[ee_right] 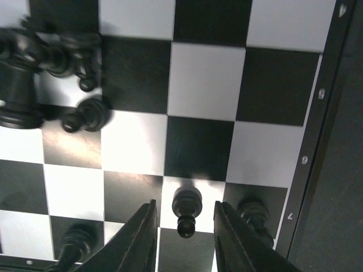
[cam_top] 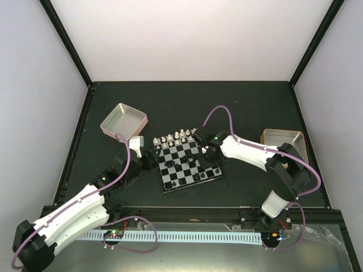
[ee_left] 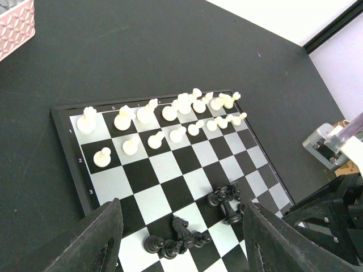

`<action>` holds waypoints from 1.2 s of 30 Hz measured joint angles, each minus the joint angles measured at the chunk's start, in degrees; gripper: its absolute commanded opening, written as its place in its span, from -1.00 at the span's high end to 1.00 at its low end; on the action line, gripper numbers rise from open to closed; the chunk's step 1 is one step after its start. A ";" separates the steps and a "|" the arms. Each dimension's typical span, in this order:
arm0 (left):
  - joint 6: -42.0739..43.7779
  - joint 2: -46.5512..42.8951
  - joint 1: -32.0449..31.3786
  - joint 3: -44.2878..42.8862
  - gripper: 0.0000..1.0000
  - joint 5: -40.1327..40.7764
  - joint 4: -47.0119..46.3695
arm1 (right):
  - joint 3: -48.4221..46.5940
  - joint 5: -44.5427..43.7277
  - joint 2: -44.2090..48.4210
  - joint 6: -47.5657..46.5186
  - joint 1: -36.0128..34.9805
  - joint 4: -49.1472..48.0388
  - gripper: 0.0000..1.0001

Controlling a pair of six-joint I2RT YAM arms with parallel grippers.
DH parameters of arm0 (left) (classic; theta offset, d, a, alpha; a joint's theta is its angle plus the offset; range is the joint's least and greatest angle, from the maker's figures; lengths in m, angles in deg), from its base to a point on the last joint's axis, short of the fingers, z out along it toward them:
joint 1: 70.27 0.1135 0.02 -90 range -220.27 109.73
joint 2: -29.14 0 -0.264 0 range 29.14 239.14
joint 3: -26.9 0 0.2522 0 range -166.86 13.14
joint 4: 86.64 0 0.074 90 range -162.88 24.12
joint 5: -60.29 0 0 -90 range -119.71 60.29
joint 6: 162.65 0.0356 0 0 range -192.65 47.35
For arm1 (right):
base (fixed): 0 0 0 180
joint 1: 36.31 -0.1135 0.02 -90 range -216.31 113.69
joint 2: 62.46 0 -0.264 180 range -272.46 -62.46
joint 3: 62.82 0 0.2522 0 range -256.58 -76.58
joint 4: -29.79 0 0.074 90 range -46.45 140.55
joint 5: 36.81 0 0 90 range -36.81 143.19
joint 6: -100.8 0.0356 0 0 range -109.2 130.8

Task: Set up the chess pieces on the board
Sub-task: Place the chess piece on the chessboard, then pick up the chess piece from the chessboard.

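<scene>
The board (cam_top: 170,175) lies at the table's middle. Cream pieces (cam_top: 178,136) stand along its far edge; in the left wrist view they (ee_left: 170,113) form two rows. Black pieces (ee_left: 181,238) lie in loose clusters on the near squares, some tipped over. My left gripper (ee_left: 181,243) is open and empty, hovering over the board's left edge (ee_left: 62,147). My right gripper (ee_right: 184,205) is open, its fingers (ee_right: 136,243) on either side of a standing black pawn (ee_right: 187,207) with gaps on both sides. More black pieces (ee_right: 51,56) lie in a pile farther off.
A pink-sided tray (cam_top: 123,120) sits to the far left of the board, also in the left wrist view (ee_left: 14,25). A tan-sided tray (cam_top: 285,141) sits at the right. Black pawns (ee_right: 255,218) stand beside the right gripper's fingers near the board's rim (ee_right: 317,141).
</scene>
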 measured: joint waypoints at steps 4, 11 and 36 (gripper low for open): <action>0.00 0.00 0.00 0.00 -0.20 0.00 0.00 | -2.64 0.00 0.00 0.07 0.00 0.33 0.35; 0.02 -0.02 0.00 0.00 -0.20 0.00 0.00 | -8.90 1.36 -1.81 -1.40 -0.37 0.09 0.25; 0.04 -0.04 0.28 0.00 -0.20 0.04 0.02 | -15.37 2.73 -11.80 -6.03 -1.79 2.69 0.88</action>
